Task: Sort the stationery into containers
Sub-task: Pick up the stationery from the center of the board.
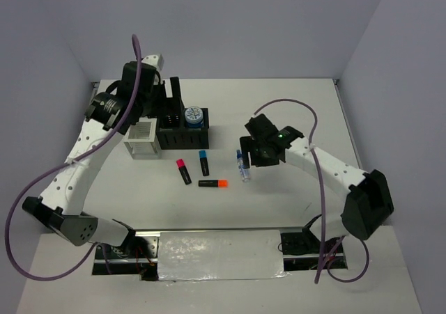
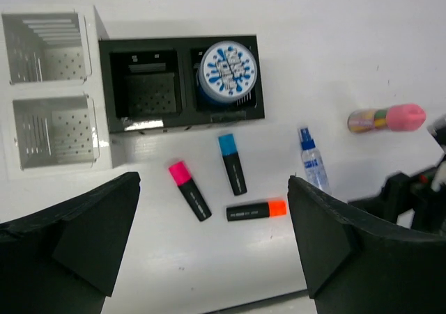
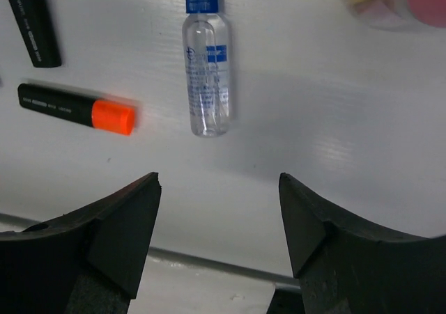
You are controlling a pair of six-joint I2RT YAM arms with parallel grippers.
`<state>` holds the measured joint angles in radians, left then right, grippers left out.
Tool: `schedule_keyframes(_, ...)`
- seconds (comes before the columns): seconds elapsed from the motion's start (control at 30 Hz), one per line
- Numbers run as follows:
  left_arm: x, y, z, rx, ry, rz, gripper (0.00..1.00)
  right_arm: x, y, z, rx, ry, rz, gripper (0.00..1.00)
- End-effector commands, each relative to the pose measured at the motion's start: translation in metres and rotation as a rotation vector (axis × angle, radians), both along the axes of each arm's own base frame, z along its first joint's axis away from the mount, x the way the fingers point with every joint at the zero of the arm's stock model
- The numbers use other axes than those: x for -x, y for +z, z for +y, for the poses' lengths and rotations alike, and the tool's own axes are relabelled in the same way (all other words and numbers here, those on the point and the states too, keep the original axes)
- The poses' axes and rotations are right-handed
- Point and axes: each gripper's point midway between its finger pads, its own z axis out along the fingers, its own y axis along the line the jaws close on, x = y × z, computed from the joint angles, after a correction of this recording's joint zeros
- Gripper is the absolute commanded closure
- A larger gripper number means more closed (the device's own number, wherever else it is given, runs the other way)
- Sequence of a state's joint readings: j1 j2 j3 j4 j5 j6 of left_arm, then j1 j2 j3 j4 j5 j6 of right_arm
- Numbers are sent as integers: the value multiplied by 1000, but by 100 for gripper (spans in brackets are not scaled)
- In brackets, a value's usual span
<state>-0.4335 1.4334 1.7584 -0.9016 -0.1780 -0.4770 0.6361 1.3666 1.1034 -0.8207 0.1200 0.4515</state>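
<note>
Two grippers, jaws apart: left gripper [image 2: 212, 183] raised near the black organizer [image 2: 182, 121], right gripper [image 3: 217, 182] farther off, by the bottle [image 3: 208, 84].

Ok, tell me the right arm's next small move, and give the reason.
Probably ease the right gripper forward and down until it straddles the clear bottle. The jaws stand open and empty. The bottle lies flat just ahead of them, apart from the orange highlighter, with its length pointing away from the gripper, so closing there would likely pinch across its body.
</note>
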Motion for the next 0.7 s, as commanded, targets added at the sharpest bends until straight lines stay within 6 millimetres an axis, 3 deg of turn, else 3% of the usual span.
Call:
schedule_keyframes(0.0, 16, -21, 1, -4, -23, 72, 1, -20, -16, 21, -1, 35, -32, 25)
schedule_keyframes(0.3, 41, -31, 8, 1, -41, 95, 1, -30, -86, 33, 95, 51, 87, 29)
schedule_keyframes(0.4, 45, -36, 8, -3, -51, 109, 1, -33, -103, 32, 123, 60, 98, 37)
schedule_keyframes(0.5, 47, -38, 9, -7, -54, 111, 1, -31, -117, 32, 127, 69, 112, 50)
schedule_keyframes(0.57, 47, -39, 8, -3, -62, 108, 1, -24, -124, 32, 115, 77, 133, 66)
schedule_keyframes(0.6, 48, -41, 5, 6, -72, 113, 1, -24, -122, 34, 105, 74, 129, 96)
schedule_keyframes(0.67, 48, -39, -1, 36, -95, 110, 1, -26, -108, 31, 99, 51, 93, 100)
